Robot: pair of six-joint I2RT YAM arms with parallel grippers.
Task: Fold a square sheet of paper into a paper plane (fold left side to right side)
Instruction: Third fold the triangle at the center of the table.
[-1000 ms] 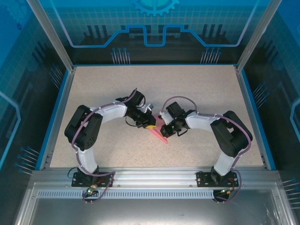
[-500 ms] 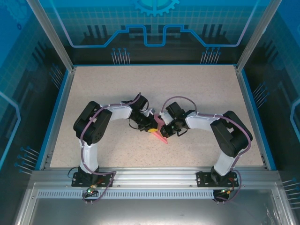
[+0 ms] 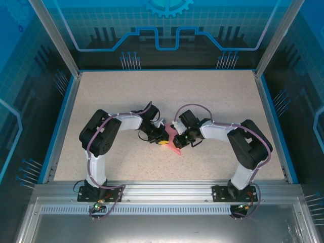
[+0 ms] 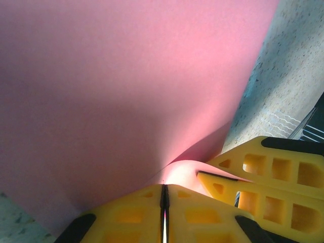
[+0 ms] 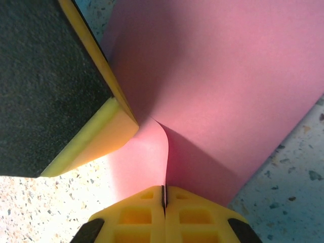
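While both arms reach inward over the middle of the table (image 3: 202, 96), the paper plane (image 3: 175, 146) sits between their tips, a narrow pink-red shape whose point faces the near edge. The left arm (image 3: 124, 121) comes in from the left and the right arm (image 3: 217, 130) from the right, so that the two wrists nearly meet over the paper.

From the left wrist, the left jaws are clenched, their yellow fingers (image 4: 131, 215) pressed together with a thin edge of the paper plane (image 4: 126, 91) pinched in the seam. The pink surface spreads broad and smooth ahead of them, and the right arm's yellow fingers (image 4: 273, 172) sit just beside, at the lower right, with speckled table (image 4: 293, 76) beyond.

From the right wrist, the right jaws are likewise clamped on the paper plane (image 5: 228, 76), a curved fold running up from the seam between the yellow fingers (image 5: 136, 217). The left arm's finger (image 5: 91, 136), yellow with a black pad (image 5: 45, 76), touches the sheet at the upper left. Table (image 5: 283, 167) shows at the lower right.
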